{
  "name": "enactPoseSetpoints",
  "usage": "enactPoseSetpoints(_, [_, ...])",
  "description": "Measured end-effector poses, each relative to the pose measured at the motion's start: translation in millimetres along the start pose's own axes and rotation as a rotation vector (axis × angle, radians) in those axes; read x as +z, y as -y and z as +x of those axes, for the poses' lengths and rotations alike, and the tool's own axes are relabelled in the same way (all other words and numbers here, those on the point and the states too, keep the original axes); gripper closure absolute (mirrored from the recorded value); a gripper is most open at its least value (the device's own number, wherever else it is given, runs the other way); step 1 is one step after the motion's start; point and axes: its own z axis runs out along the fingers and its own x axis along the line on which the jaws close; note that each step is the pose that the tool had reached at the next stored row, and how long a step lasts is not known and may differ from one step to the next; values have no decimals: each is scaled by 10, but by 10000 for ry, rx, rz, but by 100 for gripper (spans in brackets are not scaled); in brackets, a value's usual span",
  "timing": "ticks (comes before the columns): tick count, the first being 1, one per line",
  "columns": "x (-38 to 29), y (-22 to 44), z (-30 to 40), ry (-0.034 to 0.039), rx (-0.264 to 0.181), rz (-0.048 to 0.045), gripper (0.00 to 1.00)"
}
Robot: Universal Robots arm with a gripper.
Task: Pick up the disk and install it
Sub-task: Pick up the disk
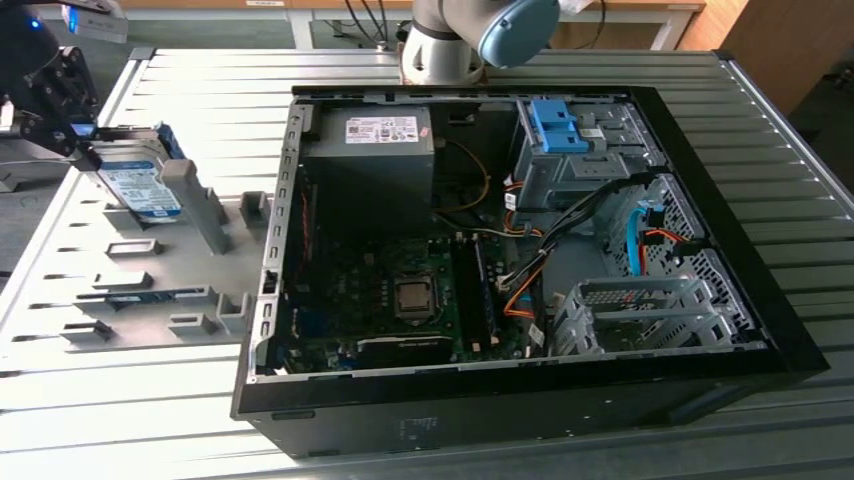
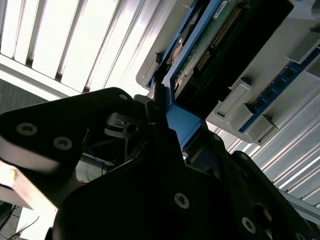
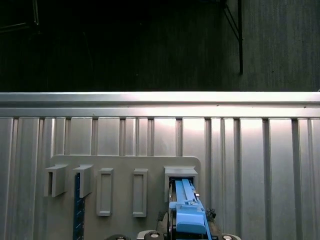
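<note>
Disk [image 1: 139, 190] standing upright in the grey slotted rack [image 1: 150, 272], about 9 o'clock from the open PC case [image 1: 467, 420]. Hand [image 1: 88, 152] looks clamped on its blue frame. Pick-up step, I'd say; freeing it calls for a straight pull along the slot.
</note>
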Motion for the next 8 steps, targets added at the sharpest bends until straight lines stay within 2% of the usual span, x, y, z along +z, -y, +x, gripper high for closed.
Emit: enactPoseSetpoints(8, [0, 0, 0, 0, -5, 0, 63])
